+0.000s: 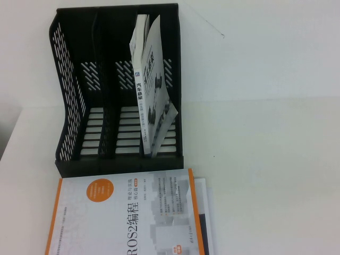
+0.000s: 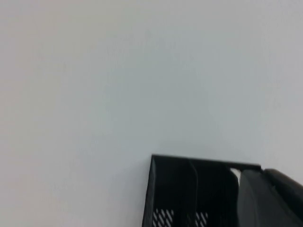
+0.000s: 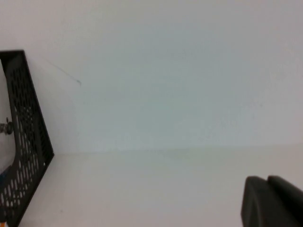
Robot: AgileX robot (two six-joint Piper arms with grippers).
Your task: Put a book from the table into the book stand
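Now the ROS2 book (image 1: 125,215) lies flat on the bench (image 1: 265,133), ungripped; an edge grasp is needed before upending it into an empty book stand (image 1: 69,101) slot. Left pincer (image 2: 270,198) and right pincer (image 3: 272,201) are barely seen; both are shut and empty.

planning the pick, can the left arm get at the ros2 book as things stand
Probably yes: the book lies flat and uncovered on the table, in front of the book stand. Left claw and right claw show only as dark edges in their wrist views.
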